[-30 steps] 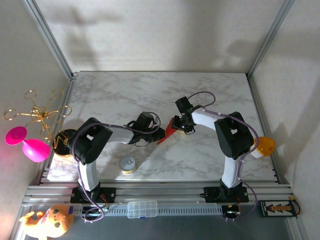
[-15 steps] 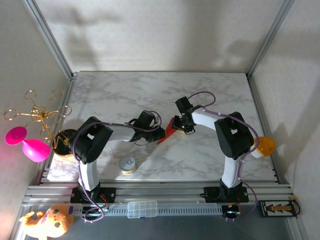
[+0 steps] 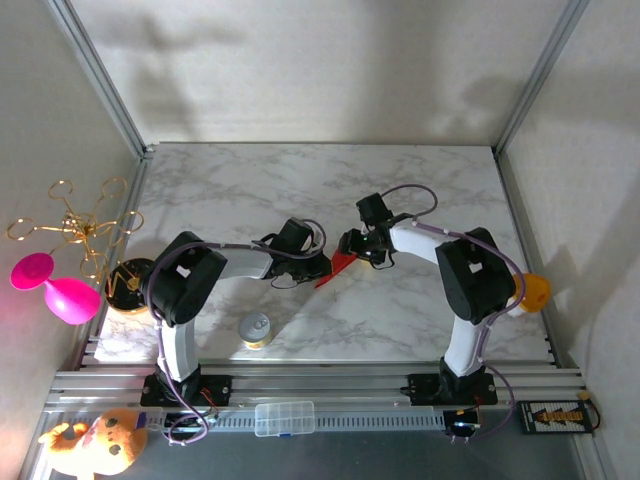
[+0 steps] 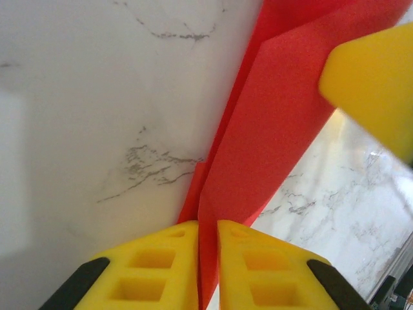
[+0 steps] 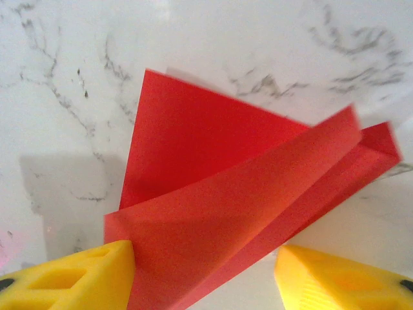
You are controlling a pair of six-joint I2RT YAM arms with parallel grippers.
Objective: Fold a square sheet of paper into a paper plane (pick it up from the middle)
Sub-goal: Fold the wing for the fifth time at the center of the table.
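The white marble table (image 3: 250, 180) lies inside a pale-walled enclosure. My left gripper (image 4: 208, 248) is closed on the lower edge of the folded red paper (image 4: 271, 142). I judge this pinch to be an anchor, so the creases cannot slip. My right gripper (image 5: 203, 265) straddles the other end, jaws apart, one finger touching a flap, the other clear. The paper is at mid-table, between both arms.

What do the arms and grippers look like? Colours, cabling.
Both alike: the left arm and right arm have white links, black joint housings and a thin purple cable looping alongside. The left gripper and right gripper carry bright yellow fingers with rectangular recessed pockets on black mounts.
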